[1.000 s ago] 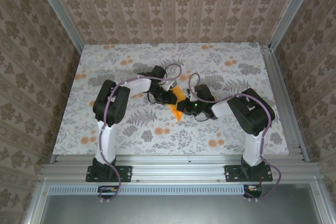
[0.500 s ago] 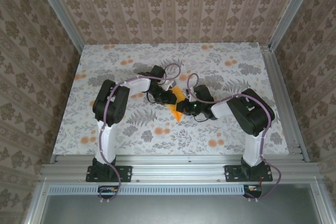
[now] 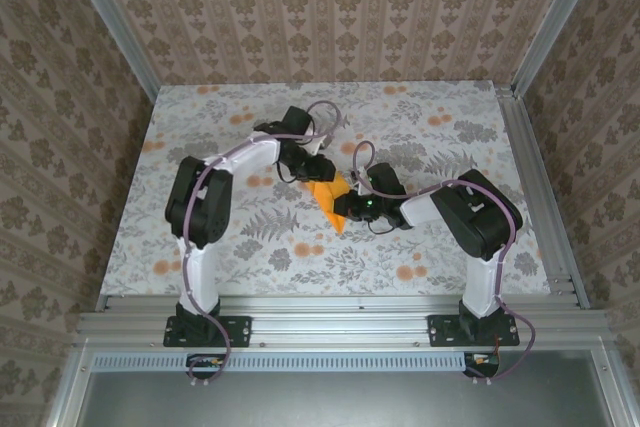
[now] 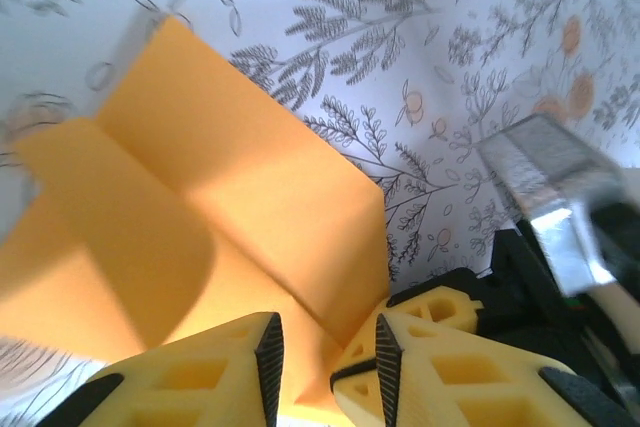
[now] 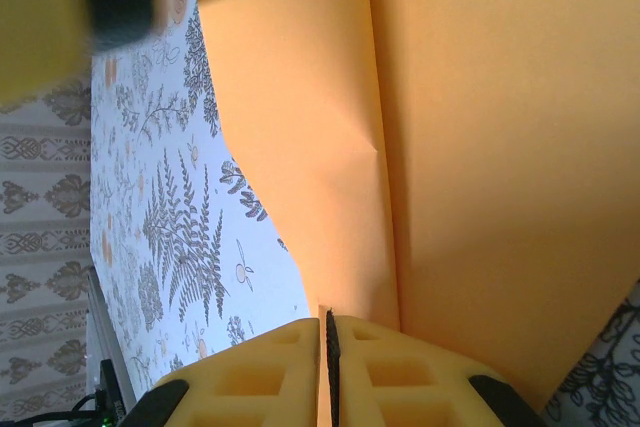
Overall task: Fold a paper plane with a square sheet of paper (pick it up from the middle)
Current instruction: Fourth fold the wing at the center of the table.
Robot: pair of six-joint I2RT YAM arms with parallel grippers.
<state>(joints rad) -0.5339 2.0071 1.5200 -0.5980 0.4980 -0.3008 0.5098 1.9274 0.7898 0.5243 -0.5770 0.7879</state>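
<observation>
While R jaws pinch paper (image 3: 325,194), L jaws ajar, floral table (image 3: 200,137) meets wallpapered walls (image 3: 340,7).

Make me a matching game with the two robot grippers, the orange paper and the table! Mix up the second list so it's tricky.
Things:
1. left gripper
2. right gripper
3. orange paper
4. table

States:
A. printed with grey leaves
B. fingers apart
C. folded, with creases
D. clamped shut on the paper

Pairs: 1-B, 2-D, 3-C, 4-A
</observation>
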